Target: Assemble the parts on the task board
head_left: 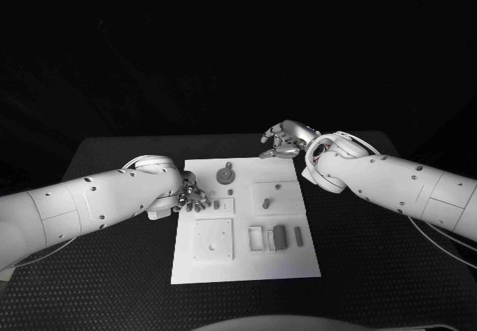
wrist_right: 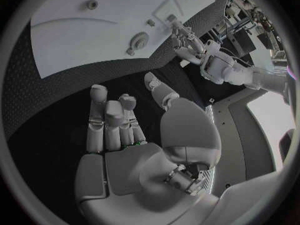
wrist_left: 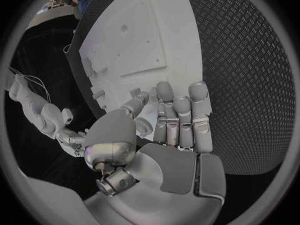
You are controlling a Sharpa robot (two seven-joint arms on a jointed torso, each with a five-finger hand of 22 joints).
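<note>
task board (head_left: 245, 265) beside left fingers (head_left: 196, 200)

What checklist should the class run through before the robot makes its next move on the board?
1. Left hand empty: ok, nothing between its fingers in the left wrist view.
2. Right hand empty: ok, fingers apart, holding nothing.
3. Right hand off the white board: ok, it hovers beyond the far corner.
4. Left hand placed for a pick: cannot tell; it sits at the board's left edge, contact unclear.
5. Round part free to reach: ok, nothing covers it.
6. Dark bar seated in its slot: cannot tell.
</note>
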